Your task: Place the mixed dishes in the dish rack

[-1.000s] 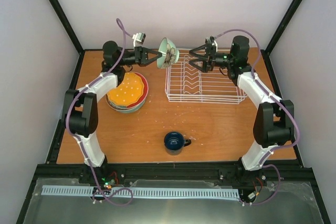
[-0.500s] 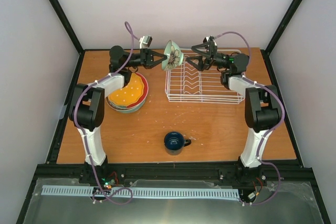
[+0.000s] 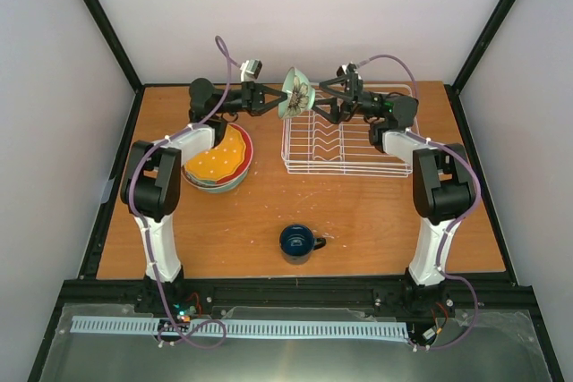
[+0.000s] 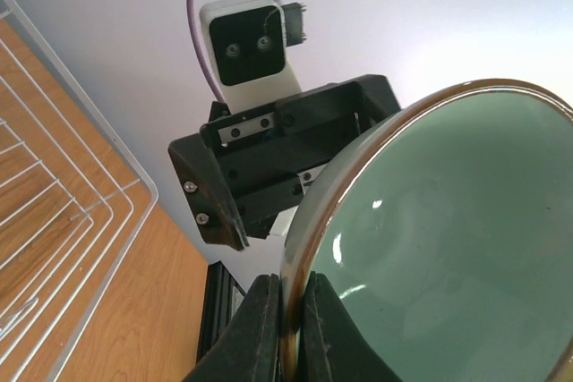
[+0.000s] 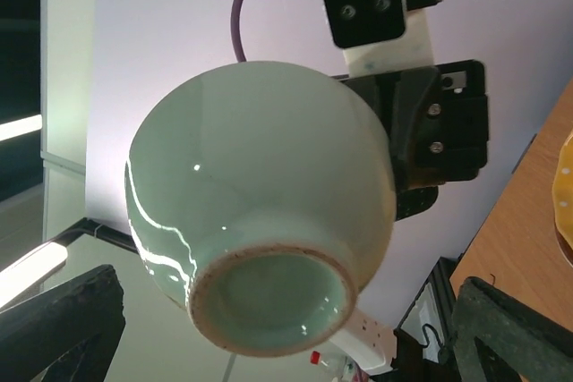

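Note:
My left gripper [image 3: 271, 101] is shut on the rim of the small pale green bowl [image 3: 293, 94] and holds it on edge in the air, above the far left corner of the white wire dish rack [image 3: 345, 138]. In the left wrist view my fingers [image 4: 260, 324] pinch the bowl's brown rim [image 4: 448, 248]. My right gripper [image 3: 324, 98] is open, right of the bowl and facing its underside. In the right wrist view the bowl's foot [image 5: 269, 310] sits between my spread fingers [image 5: 58, 319]. The dark blue mug [image 3: 296, 241] stands at the front centre.
The orange-yellow dotted plate [image 3: 215, 157] tops a stack left of the rack, with a red rim [image 3: 244, 145] and a pale bowl [image 3: 219, 186] under it. The rack's slots hold nothing. Black frame posts and the white back wall stand close behind both grippers.
My left gripper has carried the bowl a little to the right. My right gripper has moved left and closed in on the bowl's underside.

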`<state>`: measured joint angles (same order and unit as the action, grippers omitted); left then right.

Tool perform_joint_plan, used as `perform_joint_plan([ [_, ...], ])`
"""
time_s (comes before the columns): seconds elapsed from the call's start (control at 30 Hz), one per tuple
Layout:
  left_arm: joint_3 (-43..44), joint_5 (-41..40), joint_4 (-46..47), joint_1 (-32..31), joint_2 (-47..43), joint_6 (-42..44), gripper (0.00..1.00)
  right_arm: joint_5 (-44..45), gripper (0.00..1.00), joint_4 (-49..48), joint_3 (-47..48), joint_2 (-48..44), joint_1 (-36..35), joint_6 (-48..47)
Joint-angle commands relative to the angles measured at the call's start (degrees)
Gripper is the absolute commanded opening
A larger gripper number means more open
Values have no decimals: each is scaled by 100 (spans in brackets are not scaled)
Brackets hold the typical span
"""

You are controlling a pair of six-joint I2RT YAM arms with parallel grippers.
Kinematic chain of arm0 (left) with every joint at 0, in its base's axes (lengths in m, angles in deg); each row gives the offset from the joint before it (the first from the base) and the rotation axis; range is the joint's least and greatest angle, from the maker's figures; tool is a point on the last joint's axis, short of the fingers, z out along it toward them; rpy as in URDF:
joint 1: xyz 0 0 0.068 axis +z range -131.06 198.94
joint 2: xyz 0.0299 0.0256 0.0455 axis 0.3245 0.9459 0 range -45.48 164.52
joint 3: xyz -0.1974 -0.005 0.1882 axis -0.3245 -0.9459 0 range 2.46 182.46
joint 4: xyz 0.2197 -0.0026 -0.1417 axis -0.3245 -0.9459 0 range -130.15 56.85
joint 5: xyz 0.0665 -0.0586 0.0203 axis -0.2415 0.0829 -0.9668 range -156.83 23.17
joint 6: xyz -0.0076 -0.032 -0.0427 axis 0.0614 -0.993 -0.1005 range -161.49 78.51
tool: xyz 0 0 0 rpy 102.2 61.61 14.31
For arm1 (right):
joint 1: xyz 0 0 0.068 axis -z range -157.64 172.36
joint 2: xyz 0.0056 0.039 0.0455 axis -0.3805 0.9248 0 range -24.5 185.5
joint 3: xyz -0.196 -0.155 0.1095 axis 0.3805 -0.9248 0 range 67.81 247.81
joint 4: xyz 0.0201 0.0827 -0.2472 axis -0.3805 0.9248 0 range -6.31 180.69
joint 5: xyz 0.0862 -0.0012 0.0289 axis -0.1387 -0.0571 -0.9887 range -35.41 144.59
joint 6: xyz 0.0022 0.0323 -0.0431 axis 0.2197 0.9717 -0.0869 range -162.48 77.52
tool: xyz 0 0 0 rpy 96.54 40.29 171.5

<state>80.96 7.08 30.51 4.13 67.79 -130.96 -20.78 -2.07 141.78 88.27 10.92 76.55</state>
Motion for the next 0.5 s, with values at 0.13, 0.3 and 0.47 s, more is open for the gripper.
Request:
perform_joint_plan([
  [0.13,336,-227,426,-136,72,-101,1,-39,95,-838,256,-31,-201,1104],
  [0.3,281,-236,437,-136,46,-92,1,-25,87,-896,261,-20,-348,1175],
  [0.47,227,-263,443,-136,55,-65,1,-20,81,-988,142,-89,-356,1261],
])
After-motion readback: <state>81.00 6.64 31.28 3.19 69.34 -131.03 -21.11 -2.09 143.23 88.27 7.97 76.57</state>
